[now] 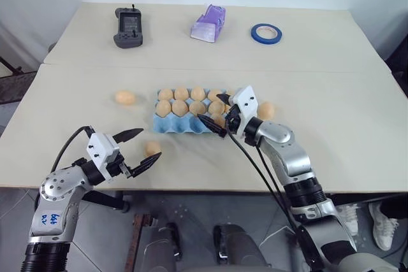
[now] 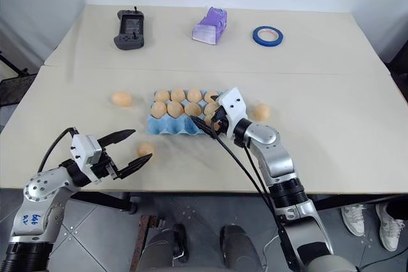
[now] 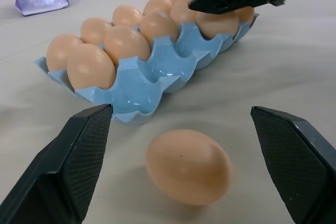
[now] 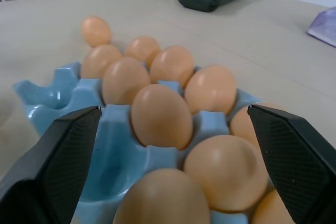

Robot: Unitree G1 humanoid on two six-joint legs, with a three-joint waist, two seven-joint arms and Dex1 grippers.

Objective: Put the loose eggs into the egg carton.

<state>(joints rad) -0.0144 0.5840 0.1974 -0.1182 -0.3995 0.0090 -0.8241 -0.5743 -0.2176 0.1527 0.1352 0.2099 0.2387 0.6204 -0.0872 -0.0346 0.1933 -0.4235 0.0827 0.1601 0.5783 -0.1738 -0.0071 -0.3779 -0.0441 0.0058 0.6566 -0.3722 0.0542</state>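
The light blue egg carton point(image 1: 171, 125) lies mid-table with several tan eggs point(image 1: 180, 107) in its back and right cups; its front-left cups point(image 4: 47, 95) are bare. My right gripper point(image 1: 209, 107) hovers open over the carton's right end, fingers point(image 4: 58, 150) either side of seated eggs, gripping none. Three loose eggs lie on the table. One point(image 1: 125, 97) is left of the carton and one point(image 1: 266, 110) is right of it. The third point(image 3: 189, 166) is in front of it, between the spread fingers point(image 3: 79, 150) of my open left gripper point(image 1: 151, 143), untouched.
On the far table stand a black handheld controller point(image 1: 129, 28), a lilac folded packet point(image 1: 208, 22) and a blue tape roll point(image 1: 266, 33). A seam point(image 1: 95, 65) joins the two tables. The near table edge runs just nearer me than my left gripper.
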